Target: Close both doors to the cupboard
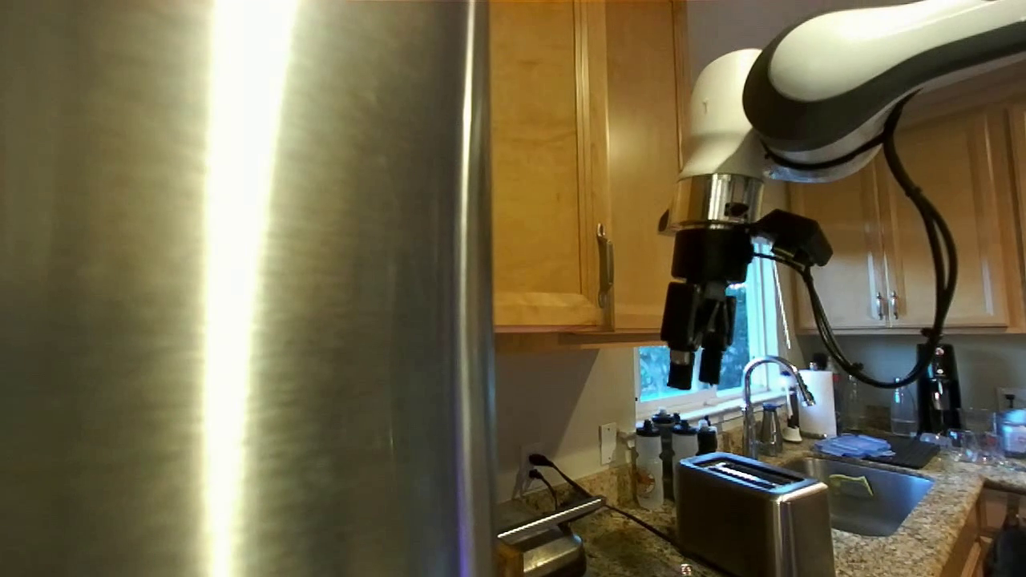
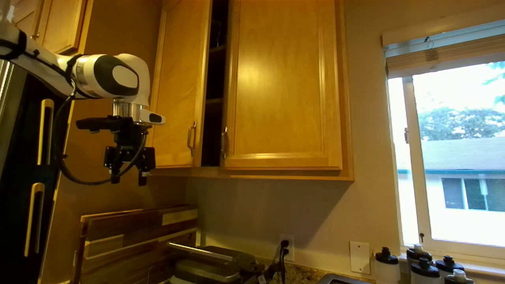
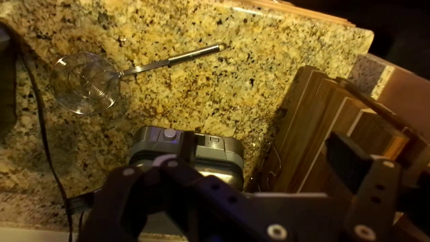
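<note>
From where I stand, the robot's hand point(image 2: 129, 181) hangs fingertips down, left of centre in an exterior view, its fingers set wide apart with nothing between them. The cupboard point(image 2: 284, 174) takes up the upper middle of that frame, and a dark upright gap shows between its left door point(image 2: 178, 86) and right door point(image 2: 282, 85), so the closing isn't done; how far each stands out I can't tell. My guess is the hand is held empty because a shove will do here, no gripping needed. The cutting boards point(image 2: 138, 245) at lower left stand on edge, probably to save room on the counter point(image 3: 201, 97).

Counting up: two doors, two handles point(image 2: 189, 139), one on each side of the gap, two shelf edges point(image 2: 214, 101) inside it, and five bottles point(image 2: 425, 272) bunched at lower right. There's one toaster point(image 1: 745, 513) at lower right in an exterior view, and one wire strainer point(image 3: 139, 69) at upper left in the wrist view.
</note>
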You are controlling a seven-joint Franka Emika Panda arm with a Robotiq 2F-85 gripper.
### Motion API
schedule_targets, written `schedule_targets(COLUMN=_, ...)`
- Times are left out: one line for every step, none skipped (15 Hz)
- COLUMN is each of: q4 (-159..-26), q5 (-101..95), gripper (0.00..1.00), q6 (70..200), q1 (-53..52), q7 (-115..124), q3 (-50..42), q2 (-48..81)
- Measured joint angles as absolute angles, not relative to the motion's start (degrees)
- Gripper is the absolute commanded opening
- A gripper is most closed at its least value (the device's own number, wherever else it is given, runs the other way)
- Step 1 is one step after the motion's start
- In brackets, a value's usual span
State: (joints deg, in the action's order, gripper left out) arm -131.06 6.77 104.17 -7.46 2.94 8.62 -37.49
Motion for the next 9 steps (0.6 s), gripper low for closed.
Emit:
schedule_targets(q4=-131.06, q5=7.81, gripper=1.0, q6=103.33, q1=-7.47, q7=2.37, q3=7.85, q2=-36.93)
schedule_targets(q4=-131.07, q5=8.78, gripper=1.0, q6=102.45, q1=-7.47, q7=1.91, q3=7.08, q2=-36.35)
schedule_targets(q4=-131.09, q5=9.69, gripper=1.0, q6=101.67, q1=-7.47, q7=1.37, q3=6.35, q2=-35.76)
schedule_targets(q4=-131.15, q5=10.57, gripper=1.0, q6=101.0, q1=-7.46, q7=0.78, q3=5.61, q2=-35.15)
schedule_targets(q4=-131.24, q5=11.28, gripper=1.0, q6=100.36, q1=-7.46, q7=0.27, q3=4.95, q2=-34.62)
schedule_targets(q4=-131.29, q5=11.46, gripper=1.0, q6=99.84, q1=-7.4, q7=0.17, q3=4.49, q2=-34.11)
schedule_targets(q4=-131.41, q5=11.46, gripper=1.0, q6=99.52, q1=-7.28, q7=0.17, q3=4.22, q2=-33.7)
schedule_targets(q4=-131.57, q5=11.34, gripper=1.0, q6=99.42, q1=-7.09, q7=0.19, q3=4.16, q2=-33.45)
schedule_targets(q4=-131.75, q5=11.24, gripper=1.0, q6=99.42, q1=-6.93, q7=0.19, q3=4.18, q2=-33.3)
